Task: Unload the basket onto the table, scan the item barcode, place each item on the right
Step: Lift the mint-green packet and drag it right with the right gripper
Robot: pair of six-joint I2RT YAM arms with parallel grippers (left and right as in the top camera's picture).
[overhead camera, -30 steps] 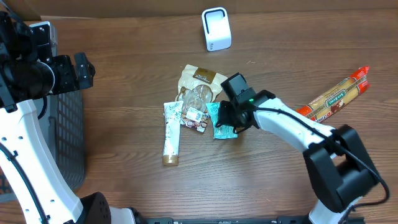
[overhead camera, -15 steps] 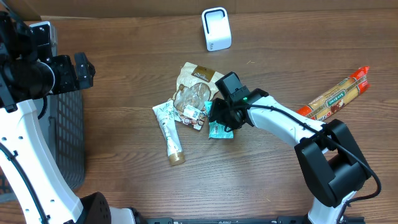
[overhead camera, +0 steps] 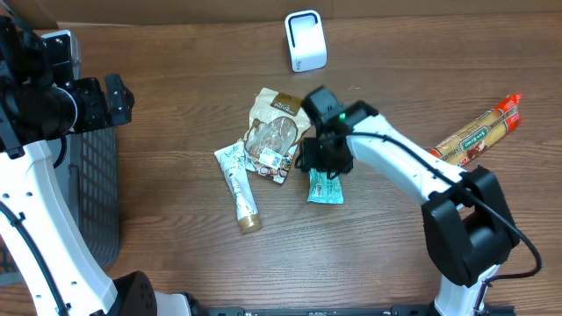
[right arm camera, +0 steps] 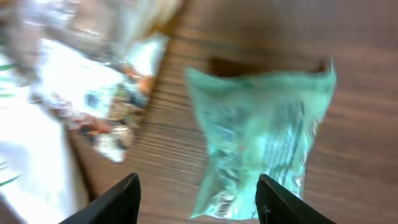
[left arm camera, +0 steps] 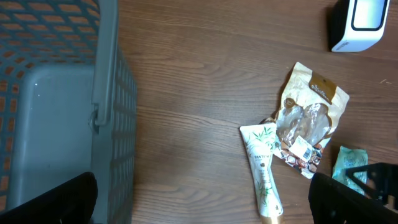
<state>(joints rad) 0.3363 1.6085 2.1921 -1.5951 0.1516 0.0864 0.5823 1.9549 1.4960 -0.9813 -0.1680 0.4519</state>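
A white barcode scanner (overhead camera: 305,41) stands at the back of the table and shows again as the scanner (left arm camera: 360,22). A teal packet (overhead camera: 326,186) lies flat on the wood. My right gripper (overhead camera: 321,160) hovers just behind it, open. In the right wrist view the teal packet (right arm camera: 261,134) lies blurred below and partly between the black fingertips (right arm camera: 118,199), held by nothing. My left gripper (overhead camera: 98,101) is wide open and empty at the far left, above the basket's edge. Its gripper (left arm camera: 202,202) shows the basket's side, wood and the white tube between the tips.
A brown window pouch (overhead camera: 279,123) and a white tube (overhead camera: 237,184) lie just left of the teal packet. A grey mesh basket (overhead camera: 88,193) fills the left edge. A red-ended pasta bag (overhead camera: 474,133) lies at the far right.
My right gripper went from shut on the teal packet to open. The packet now lies on the table, a little to the right. The tube was nudged left and turned.
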